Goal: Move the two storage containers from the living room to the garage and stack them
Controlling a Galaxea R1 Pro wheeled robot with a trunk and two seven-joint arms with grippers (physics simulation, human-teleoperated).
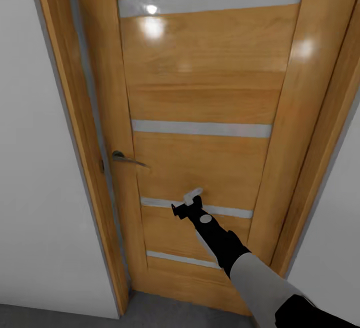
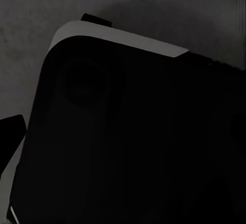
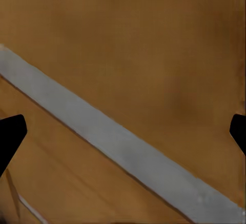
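The right gripper [image 1: 189, 201] is stretched out to a slightly ajar wooden door [image 1: 200, 93], its tips at or almost at the panel beside one of the pale grey inlay strips [image 1: 200, 128]; in the right wrist view the two dark fingers [image 3: 11, 131] stand wide apart at the edges of the frame with nothing between them, so it is open and empty, looking square onto the wood and a grey strip [image 3: 118, 147]. The left wrist view is dark: a black rounded housing with a pale edge [image 2: 118, 37] over a dull grey surface, and whether the left gripper is open or closed I cannot tell. Out from the right gripper, a metal lever handle [image 1: 127, 158] sits near the door's left edge, higher than and well to the left of the gripper, inside an orange wood frame [image 1: 70, 118] between white walls [image 1: 30, 168], with a strip of grey floor [image 1: 150, 313] below. The storage containers are not in sight here, so the robot is carrying neither. By the task's description they are wide, open, straight-walled bins, probably rigid and light but awkward for one arm; a two-armed hold on opposite walls or rims looks safest.
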